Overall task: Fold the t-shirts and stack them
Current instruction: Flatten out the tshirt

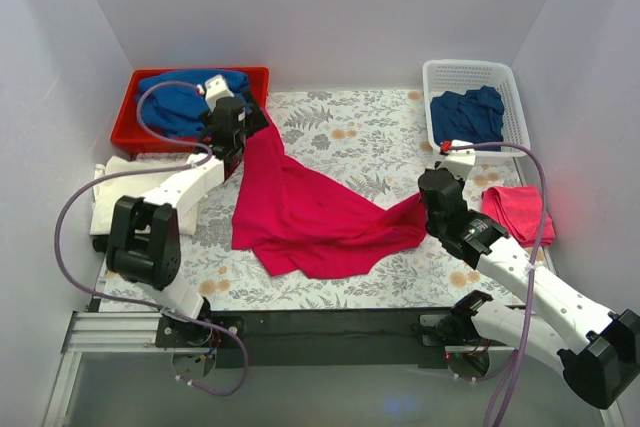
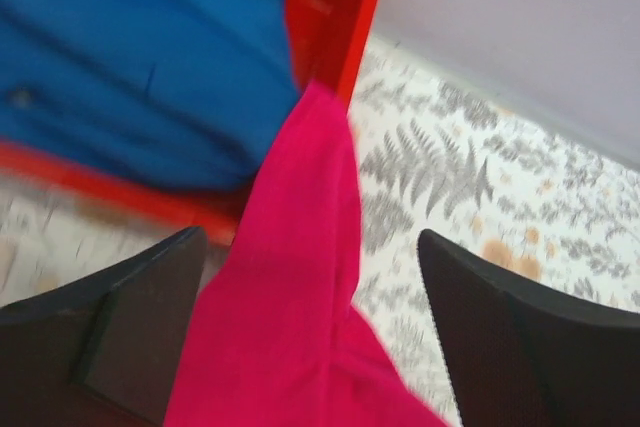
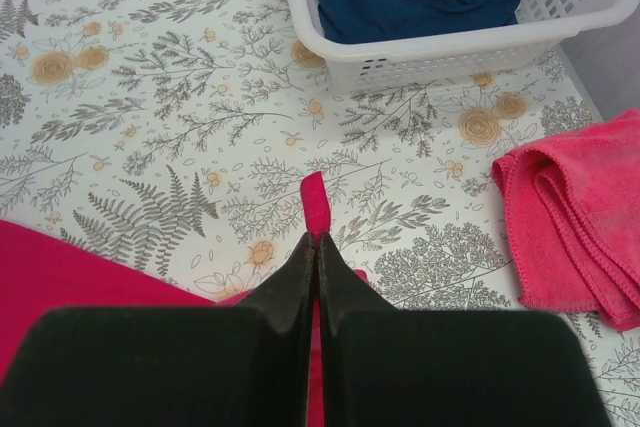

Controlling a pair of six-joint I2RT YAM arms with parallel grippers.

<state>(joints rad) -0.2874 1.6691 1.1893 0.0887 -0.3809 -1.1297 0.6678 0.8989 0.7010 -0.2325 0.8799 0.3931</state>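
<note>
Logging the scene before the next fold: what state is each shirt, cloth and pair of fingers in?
crimson t-shirt: unfolded, rumpled, one end up at the red tray.
left gripper: fingers open, astride the crimson cloth.
right gripper: fingers shut on a crimson corner.
blue shirt: crumpled in the red tray.
dark blue shirt: crumpled in the white basket.
cream shirt: folded.
pink cloth: folded.
</note>
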